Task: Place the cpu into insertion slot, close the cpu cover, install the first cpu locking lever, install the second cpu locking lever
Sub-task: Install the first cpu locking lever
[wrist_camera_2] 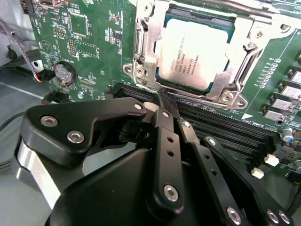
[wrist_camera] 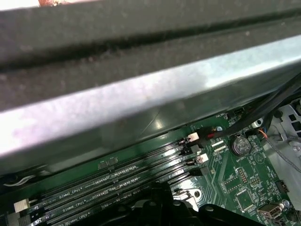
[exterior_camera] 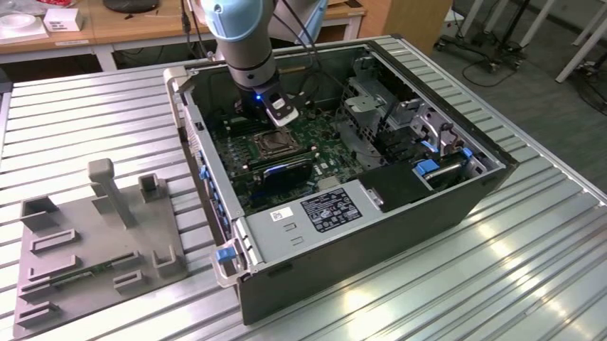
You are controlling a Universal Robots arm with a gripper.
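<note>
Overhead, the arm (exterior_camera: 242, 42) comes down almost vertically into the open computer case (exterior_camera: 379, 213), which lies on its side on the ribbed metal counter (exterior_camera: 531, 284), with a grey fixture plate (exterior_camera: 95, 241) beside it at the exterior view's left. Its wrist slants down at the green motherboard (wrist_camera_2: 94, 42), so the hand (wrist_camera_2: 162, 96) hangs just beside the slot (wrist_camera_2: 146, 61), at the edge nearest the black memory slots (wrist_camera_2: 225, 129). The hand's fingers (wrist_camera_2: 164, 132) are drawn together to a narrow tip with nothing between them, and that tip meets the lower edge of the cover (wrist_camera_2: 225, 75). The cover lies flat over the slot, framing the cpu (wrist_camera_2: 195, 52), which sits seated in the socket.
</note>
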